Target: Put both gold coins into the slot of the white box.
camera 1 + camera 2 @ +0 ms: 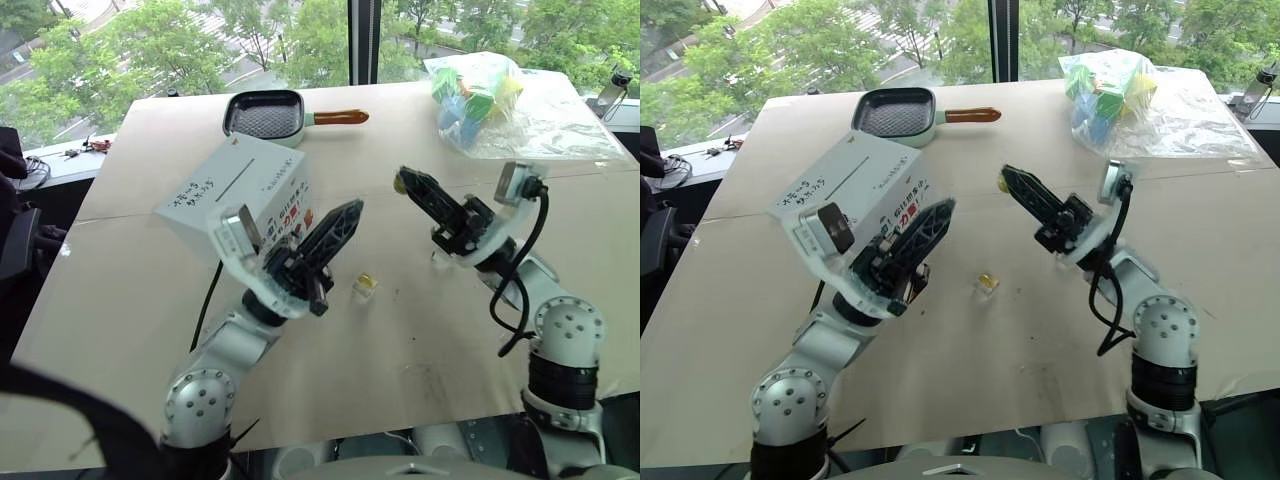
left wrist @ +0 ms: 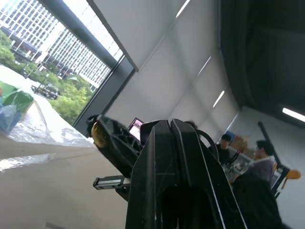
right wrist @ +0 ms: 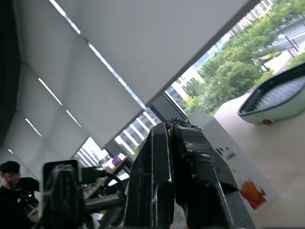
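right pincer (image 1: 402,181): jaws closed on a gold coin (image 1: 399,184) at the tip, raised off the desk, centre of the frame, pointing up-left toward the box.
left pincer (image 1: 352,210): jaws closed, raised just in front of the box's lower right corner; whether it holds anything I cannot tell.
second coin (image 1: 365,285): a small shiny gold piece lies on the desk (image 1: 420,350), centre of the frame, between my two arms. Likely the other coin.
box (image 1: 215,195): white, centre left, tilted so its plain face looks up. Slot (image 1: 236,182) runs as a thin dark line across that face.
step: my read is carrying the gripped coin to the slot.
how: turn the wrist so the coin's edge lines up with the slot line, come in from above, push part way in before I let go. Move the left arm aside first, it crowds the box's near corner.
risk: grip sits on very little of the coin, could flick out on contact.
hidden: left arm covers part of the box's printed side. Slot ends and writing too fine to read. Wrist views point at ceiling and windows, no help for alignment.
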`<move>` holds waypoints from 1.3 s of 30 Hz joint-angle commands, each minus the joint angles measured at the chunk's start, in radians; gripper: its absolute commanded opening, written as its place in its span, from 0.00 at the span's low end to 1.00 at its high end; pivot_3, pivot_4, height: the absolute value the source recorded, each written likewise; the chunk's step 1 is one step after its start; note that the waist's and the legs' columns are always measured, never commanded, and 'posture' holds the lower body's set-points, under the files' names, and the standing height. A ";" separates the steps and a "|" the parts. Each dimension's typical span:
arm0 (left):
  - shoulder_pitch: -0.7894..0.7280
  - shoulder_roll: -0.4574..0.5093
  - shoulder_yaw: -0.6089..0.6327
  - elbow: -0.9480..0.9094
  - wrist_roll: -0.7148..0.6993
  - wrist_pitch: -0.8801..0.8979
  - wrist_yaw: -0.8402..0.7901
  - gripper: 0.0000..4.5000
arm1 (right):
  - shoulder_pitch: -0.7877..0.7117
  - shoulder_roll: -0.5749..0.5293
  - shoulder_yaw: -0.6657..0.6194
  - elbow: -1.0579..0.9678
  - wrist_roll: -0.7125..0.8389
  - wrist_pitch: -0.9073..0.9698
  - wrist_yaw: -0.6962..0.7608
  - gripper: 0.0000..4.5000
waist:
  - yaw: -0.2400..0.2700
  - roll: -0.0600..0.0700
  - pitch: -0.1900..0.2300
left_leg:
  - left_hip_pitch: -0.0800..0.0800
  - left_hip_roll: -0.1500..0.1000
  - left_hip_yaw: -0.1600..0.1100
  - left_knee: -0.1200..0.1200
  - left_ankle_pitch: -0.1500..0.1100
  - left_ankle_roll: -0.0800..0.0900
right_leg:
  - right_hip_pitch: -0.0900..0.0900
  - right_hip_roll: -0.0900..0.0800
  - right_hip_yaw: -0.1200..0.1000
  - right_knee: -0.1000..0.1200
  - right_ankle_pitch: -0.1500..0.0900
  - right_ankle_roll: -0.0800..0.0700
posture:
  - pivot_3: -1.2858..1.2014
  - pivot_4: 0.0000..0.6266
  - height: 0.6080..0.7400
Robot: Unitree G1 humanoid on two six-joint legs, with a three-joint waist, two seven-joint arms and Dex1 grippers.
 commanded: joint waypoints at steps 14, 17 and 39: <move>-0.220 -0.191 0.010 0.113 0.117 -0.165 0.085 0.61 | -0.180 0.166 0.117 0.092 -0.259 -0.313 0.076 0.00 | -0.002 0.000 0.000 | -0.001 0.000 0.000 0.001 0.001 -0.001 | -0.002 0.000 0.000 0.002 0.000 0.001 | 0.52 0.24 0.85; -0.221 -0.198 0.010 0.115 0.099 -0.161 0.064 0.61 | -0.180 0.175 0.126 0.081 -0.239 -0.303 0.074 0.00 | -0.002 0.000 0.000 | -0.001 0.000 0.000 0.001 0.001 -0.001 | -0.002 0.001 0.001 0.002 0.000 0.001 | 0.52 0.24 0.85; -0.240 -0.182 -0.006 0.136 -0.083 -0.073 -0.004 0.61 | -0.171 0.179 0.168 0.033 -0.092 -0.226 0.123 0.00 | -0.002 0.000 0.000 | -0.001 0.000 0.000 0.001 0.001 -0.001 | -0.002 0.001 0.000 0.002 0.000 0.001 | 0.52 0.24 0.85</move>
